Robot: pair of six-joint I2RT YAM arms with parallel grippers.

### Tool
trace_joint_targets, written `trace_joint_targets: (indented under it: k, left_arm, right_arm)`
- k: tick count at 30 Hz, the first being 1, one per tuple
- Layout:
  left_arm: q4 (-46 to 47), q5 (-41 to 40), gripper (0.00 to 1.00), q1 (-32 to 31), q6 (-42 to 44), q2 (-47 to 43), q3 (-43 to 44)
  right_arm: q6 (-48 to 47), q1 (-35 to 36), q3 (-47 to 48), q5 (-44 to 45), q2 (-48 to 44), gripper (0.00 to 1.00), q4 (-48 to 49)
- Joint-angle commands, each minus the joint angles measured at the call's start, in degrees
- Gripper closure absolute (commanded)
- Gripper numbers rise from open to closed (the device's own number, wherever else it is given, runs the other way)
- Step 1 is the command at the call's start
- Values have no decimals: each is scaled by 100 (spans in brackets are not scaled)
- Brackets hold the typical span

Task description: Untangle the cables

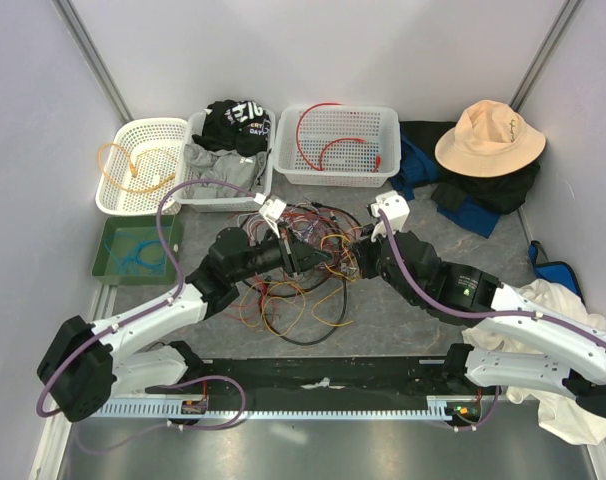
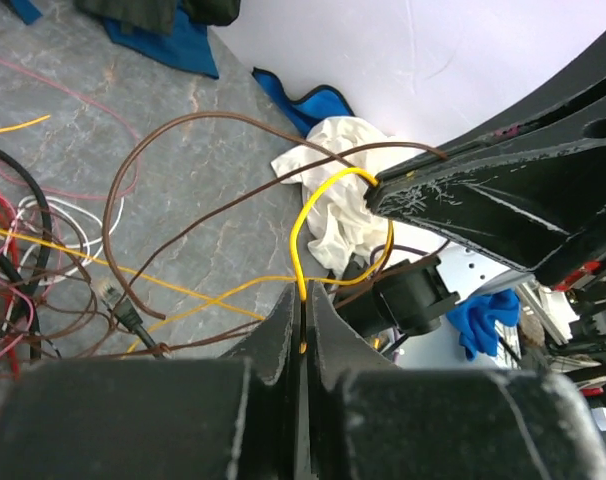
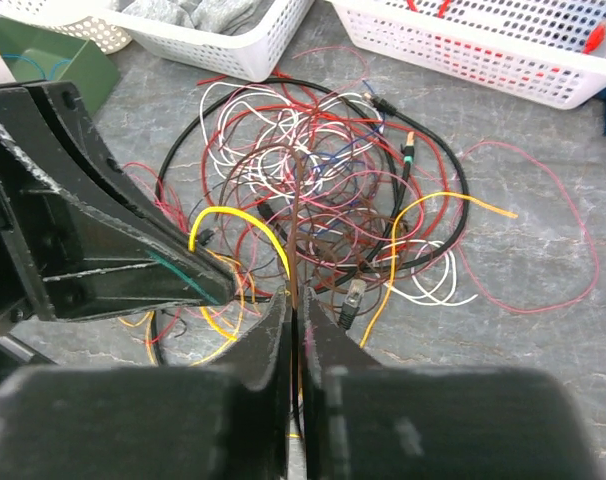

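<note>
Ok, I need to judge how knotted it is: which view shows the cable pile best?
The right wrist view: the cable pile fills it, with single strands distinct. The top view shows it small and partly covered. The left wrist view catches only part of the pile at its edge.

A loose tangle of thin flexible cables (image 1: 293,300), red, brown, yellow, orange, black and white, lies heaped on the grey marbled tabletop (image 1: 403,320), its loops spilling outward. One thin yellow wire (image 2: 299,235) arches up in a tight loop. A thin brown wire (image 3: 295,230) loops from the right gripper's fingertips down to the heap. Small plugs (image 3: 353,292) tip some ends.
</note>
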Motion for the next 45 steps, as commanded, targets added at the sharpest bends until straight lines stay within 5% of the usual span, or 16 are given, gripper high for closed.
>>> trace_joint_targets:
  k: [1,2,3,5,8,16,28,33,41,45]
  left_arm:
    - [-622,-286,98,-19,248,-362,483]
    - [-992,-455,98,-19,501,-458,624]
    - [-1353,-648,98,-19,634,-642,782]
    - [-2513,-1333,98,-11,1081,-766,1379]
    - [-3882,-2306,98,-11,1688,-846,2381]
    - [-5390,-3874,98,-11,2736,-425,4945]
    - [-6146,-3770,98,-11,3404,586,7927]
    - [-6252,-3936,98,-11,3589,701,8272]
    - [-6428,-6413,98,24,3861,1104,7790]
    - [-6454,-6758,98,611,3458,1333,7446]
  right_arm:
    - [0,12,-48,184,-189,77,114]
    - [0,12,-84,202,-294,56,123]
    - [0,12,-110,271,-338,46,106]
    - [36,12,-198,325,-487,29,79]
    - [44,12,-268,456,-654,16,53]
    - [-26,12,-558,317,-901,15,201]
    - [-324,12,-1332,-571,-1033,16,1825]
    - [-474,12,-1157,-791,-664,16,2285]
    - [-395,12,-1297,-730,-558,16,2329]
    - [-395,3,-1411,-598,-751,16,2207]
